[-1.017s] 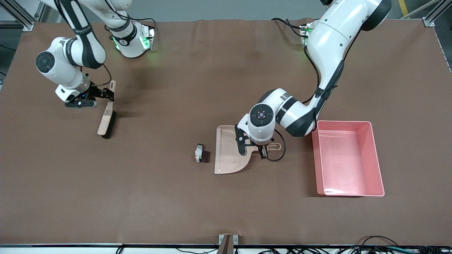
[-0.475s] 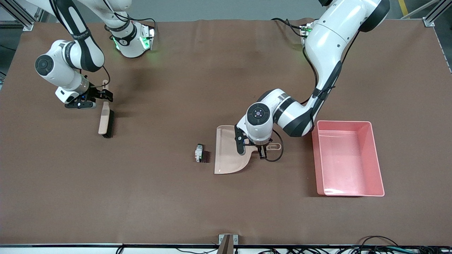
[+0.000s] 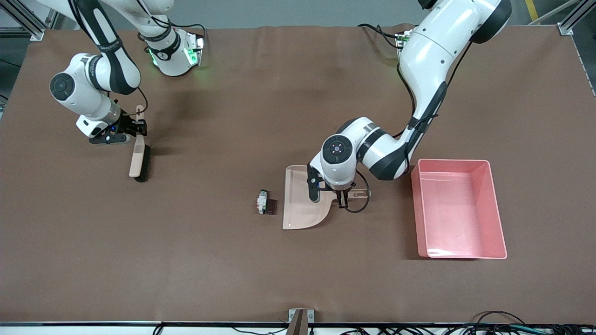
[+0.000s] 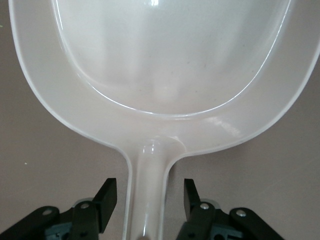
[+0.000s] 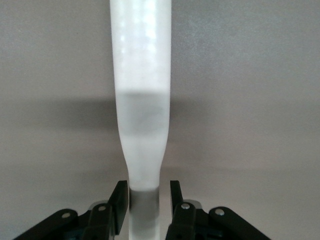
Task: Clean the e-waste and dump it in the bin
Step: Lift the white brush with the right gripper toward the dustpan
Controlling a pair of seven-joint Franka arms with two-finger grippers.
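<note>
The e-waste, a tiny white-grey block with a dark bit beside it, lies on the brown table just off the open mouth of the beige dustpan. My left gripper is low over the dustpan's handle. It is open, a finger on each side with a gap on both. The pink bin stands toward the left arm's end of the table. My right gripper straddles the brush at its handle; one pad touches it and a narrow gap shows at the other.
Cables trail along the table edge nearest the front camera, where a small bracket also sits. Both robot bases stand at the table edge farthest from the front camera. The brown mat between brush and dustpan is bare but for the e-waste.
The right gripper's fingers have come in close around the brush handle, which has dropped flat to the table. The left gripper has narrowed and shifted slightly along the dustpan handle toward the pan.
</note>
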